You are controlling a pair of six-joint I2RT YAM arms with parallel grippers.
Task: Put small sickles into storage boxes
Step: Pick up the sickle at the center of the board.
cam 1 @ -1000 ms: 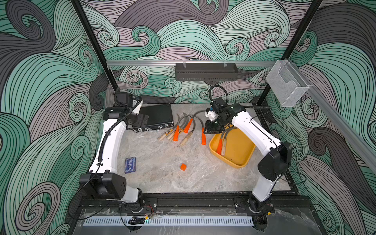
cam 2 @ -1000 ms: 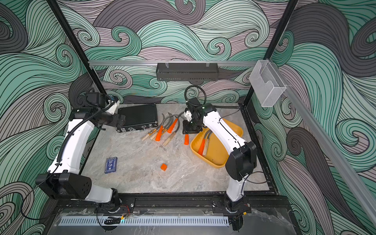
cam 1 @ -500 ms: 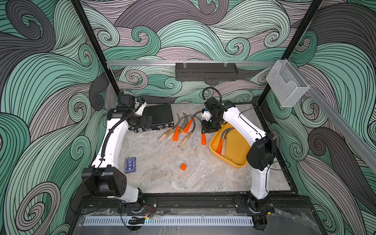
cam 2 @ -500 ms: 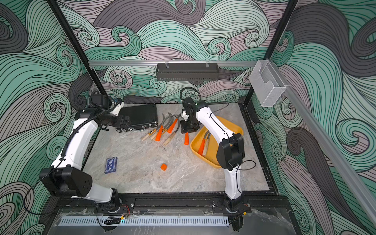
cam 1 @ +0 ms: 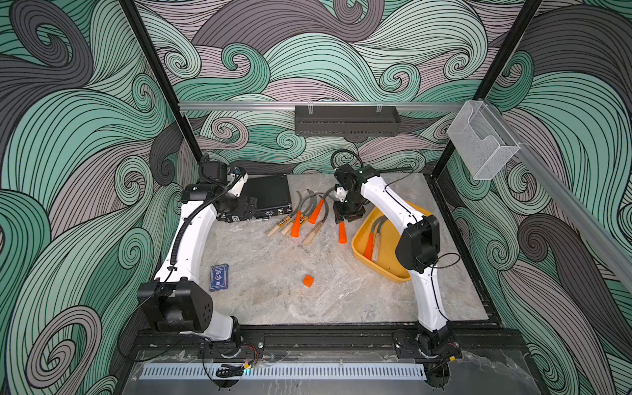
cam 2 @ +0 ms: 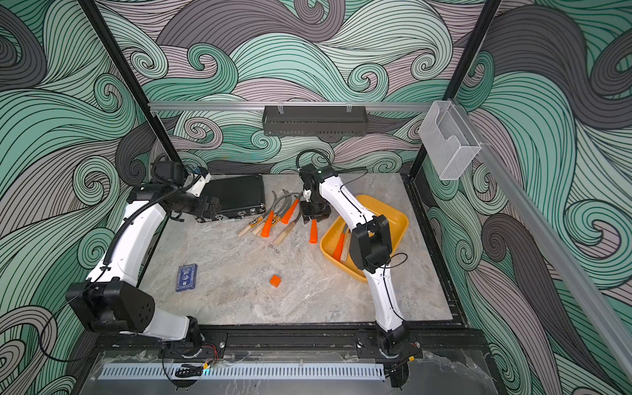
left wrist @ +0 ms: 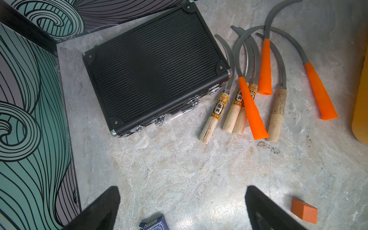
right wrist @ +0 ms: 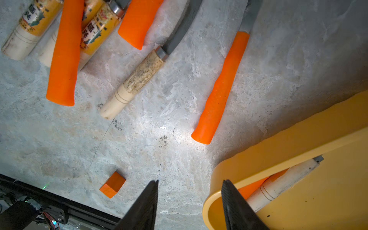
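You've got two small sickles (cam 1: 372,244) in the yellow tray (cam 1: 390,263). Seven are left on the tabletop (cam 1: 273,294), the nearest being an orange-handled sickle (cam 1: 342,233) just beside the tray. Your right gripper (right wrist: 189,181) hangs above it, fingers parted, empty. Your left gripper (left wrist: 182,188) is spread wide, empty.

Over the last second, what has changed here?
The right tool edged toward the loose sickles, jaws parting wider and empty, while that arm's elbow swung inward. The left tool crept slightly toward the case, open. Sickles, tray, cube and blue box stayed put.
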